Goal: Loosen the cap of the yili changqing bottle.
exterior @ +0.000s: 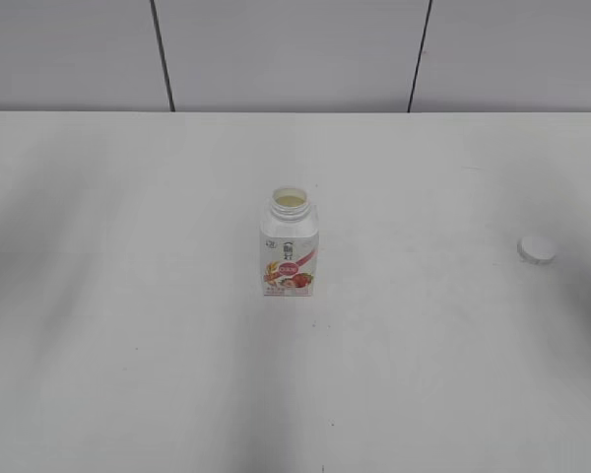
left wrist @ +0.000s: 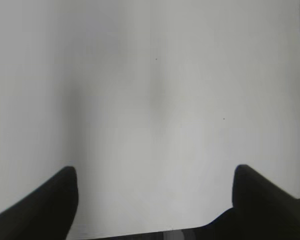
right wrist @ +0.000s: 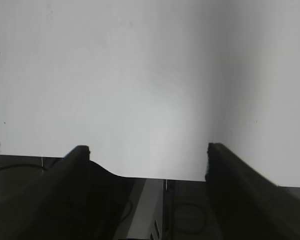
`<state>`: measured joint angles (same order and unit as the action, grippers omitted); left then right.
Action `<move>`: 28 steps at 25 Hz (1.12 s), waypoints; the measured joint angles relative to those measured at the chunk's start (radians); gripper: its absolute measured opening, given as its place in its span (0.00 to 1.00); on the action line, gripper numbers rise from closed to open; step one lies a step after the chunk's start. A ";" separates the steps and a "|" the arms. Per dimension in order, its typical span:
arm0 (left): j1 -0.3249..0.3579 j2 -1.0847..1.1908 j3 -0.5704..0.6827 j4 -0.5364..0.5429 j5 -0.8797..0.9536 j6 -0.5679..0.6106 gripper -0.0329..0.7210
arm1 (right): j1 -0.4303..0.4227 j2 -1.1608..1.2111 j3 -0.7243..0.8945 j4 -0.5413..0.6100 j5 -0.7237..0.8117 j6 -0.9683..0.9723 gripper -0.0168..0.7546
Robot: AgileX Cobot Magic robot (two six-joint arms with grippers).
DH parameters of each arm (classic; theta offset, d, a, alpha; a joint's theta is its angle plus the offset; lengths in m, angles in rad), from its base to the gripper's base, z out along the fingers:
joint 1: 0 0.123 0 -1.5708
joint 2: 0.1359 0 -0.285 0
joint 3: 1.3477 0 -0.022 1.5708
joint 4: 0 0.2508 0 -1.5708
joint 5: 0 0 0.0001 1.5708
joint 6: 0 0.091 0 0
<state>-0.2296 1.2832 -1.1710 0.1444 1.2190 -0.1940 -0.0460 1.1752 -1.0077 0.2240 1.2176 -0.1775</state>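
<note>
The left gripper's (left wrist: 155, 200) fingers (left wrist: 50, 205) were seen spread wide with nothing between them, only bare table (left wrist: 155, 100) ahead; the right gripper's (right wrist: 147, 175) fingers (right wrist: 240, 185) were likewise parted and empty, set at the table's near edge. Neither gripper was shown in the exterior view, so both were judged to be drawn back, well apart from the work.

Going from left to right across that view, the bottle (exterior: 289, 251) was found first, upright near the table's middle, its long axis vertical and its neck uncovered, pale contents being visible inside. Further right, well apart from the bottle, the cap (exterior: 536, 249) was seen lying flat on the table. The cap was thus already off, and the task was judged done or past its aim.

Neither thing was shown ahead of the fingers in the wrist views. The cap lay on the right gripper's side; which gripper was nearer the bottle could not be told.
</note>
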 joint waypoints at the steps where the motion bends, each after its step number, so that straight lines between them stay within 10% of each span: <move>1: 0.000 -0.047 0.028 0.001 0.000 0.000 0.80 | 0.000 -0.034 0.018 0.000 0.000 -0.004 0.75; 28: 0.000 -1.228 0.579 0.009 -0.082 0.000 0.80 | 0.000 -1.056 0.453 -0.037 -0.010 -0.043 0.75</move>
<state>-0.2296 0.0551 -0.5916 0.1532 1.1367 -0.1940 -0.0460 0.1196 -0.5551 0.1873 1.2080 -0.2206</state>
